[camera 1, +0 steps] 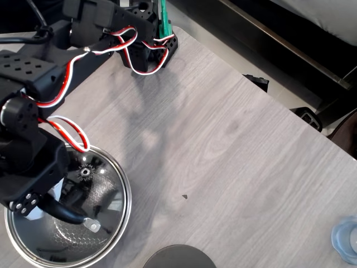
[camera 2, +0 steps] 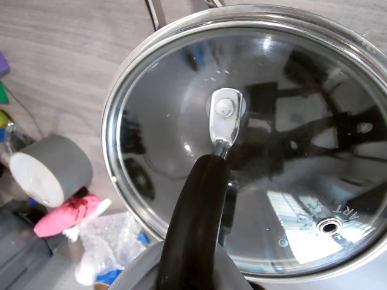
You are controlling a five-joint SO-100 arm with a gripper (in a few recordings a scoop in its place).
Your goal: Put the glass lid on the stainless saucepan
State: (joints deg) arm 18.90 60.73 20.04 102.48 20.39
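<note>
From my overhead view the glass lid (camera 1: 100, 223) sits at the lower left of the grey tabletop (camera 1: 223, 145), its steel rim ringing a honeycomb-patterned dark surface seen through the glass, so I read it as lying on the stainless saucepan (camera 1: 109, 192); I can't tell if it's fully seated. The pincer (camera 1: 53, 204) is over the lid's black handle (camera 1: 70, 213), arm body covering it; how far it's open I cannot tell. Wrist view: lid (camera 2: 181, 121) close up, handle (camera 2: 193, 223) running toward the camera, bracket screw at centre, steam vent (camera 2: 329, 226) lower right. A grey roll (camera 2: 51, 169) lies left of the lid.
</note>
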